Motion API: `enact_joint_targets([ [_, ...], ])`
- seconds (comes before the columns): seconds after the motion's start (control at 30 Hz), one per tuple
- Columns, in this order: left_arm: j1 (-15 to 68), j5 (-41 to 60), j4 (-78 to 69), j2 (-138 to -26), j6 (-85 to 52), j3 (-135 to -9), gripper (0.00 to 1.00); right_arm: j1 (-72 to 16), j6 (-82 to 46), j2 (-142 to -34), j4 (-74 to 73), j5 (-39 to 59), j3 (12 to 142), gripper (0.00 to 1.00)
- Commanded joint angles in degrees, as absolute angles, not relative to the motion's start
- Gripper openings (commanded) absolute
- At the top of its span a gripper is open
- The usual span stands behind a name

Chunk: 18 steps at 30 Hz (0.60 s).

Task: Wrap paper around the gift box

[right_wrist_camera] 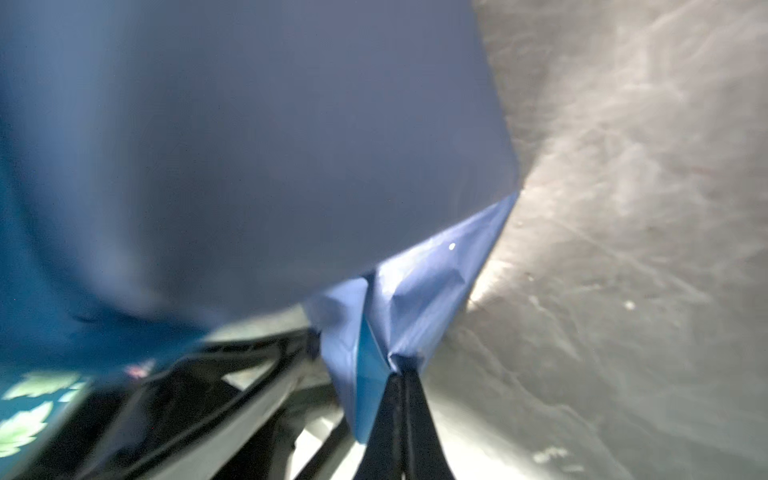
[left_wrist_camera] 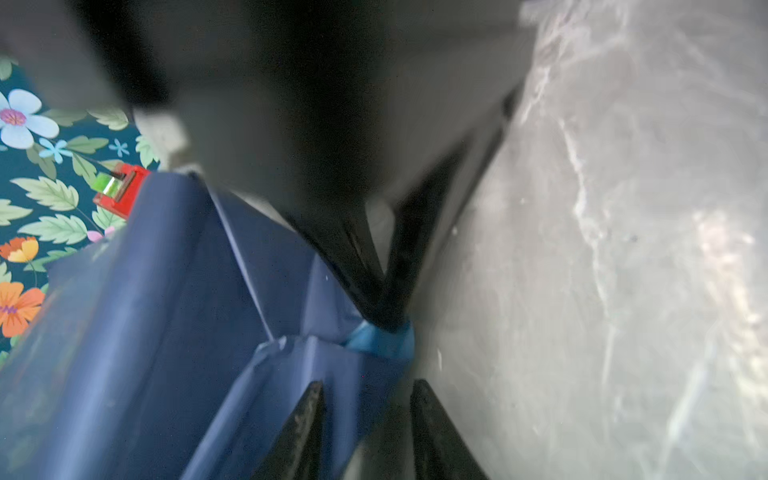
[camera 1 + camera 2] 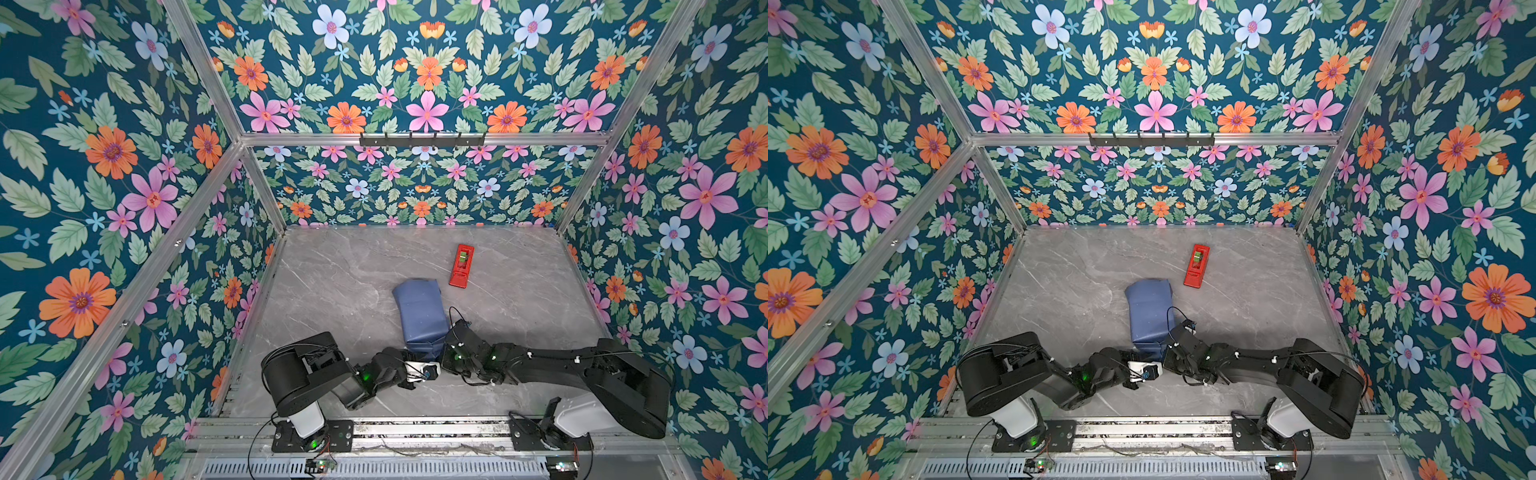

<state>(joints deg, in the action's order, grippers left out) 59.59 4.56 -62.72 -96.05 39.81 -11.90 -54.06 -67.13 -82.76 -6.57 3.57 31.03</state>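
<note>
The gift box is hidden inside the paper [image 3: 419,313], a slate-blue parcel lying mid-table in both top views [image 3: 1150,309]. Both grippers meet at the parcel's near end. My right gripper [image 1: 399,372] is shut on a pointed corner flap of the paper that shows its light-blue inner face [image 1: 368,357]. In the left wrist view that same pinch shows at the flap's tip [image 2: 380,338]. My left gripper [image 2: 368,388] has its jaws apart, astride the folded paper edge just in front of that pinch. One finger [image 2: 305,428] rests against the paper and the other finger [image 2: 432,432] is on the table side.
A narrow red tape dispenser [image 3: 461,266] lies beyond the parcel toward the back right, apart from it. The grey marble table [image 3: 332,291] is walled by floral panels on three sides. Both arms' bases stand at the near edge.
</note>
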Motion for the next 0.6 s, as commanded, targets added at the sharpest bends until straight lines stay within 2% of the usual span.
enact_joint_targets([
  [0.0,59.0,6.5,-63.2,-95.4,41.3,-11.2,0.38,-54.0,-67.9,-82.4,-9.3,4.4,31.0,0.0],
  [0.37,58.4,6.0,-65.9,-98.2,44.2,-12.7,0.37,-53.4,-69.4,-82.4,-11.9,6.0,30.1,0.0],
  [0.57,58.4,6.1,-65.9,-99.1,44.3,-13.4,0.28,-53.3,-69.6,-82.4,-12.4,6.2,30.1,0.0],
])
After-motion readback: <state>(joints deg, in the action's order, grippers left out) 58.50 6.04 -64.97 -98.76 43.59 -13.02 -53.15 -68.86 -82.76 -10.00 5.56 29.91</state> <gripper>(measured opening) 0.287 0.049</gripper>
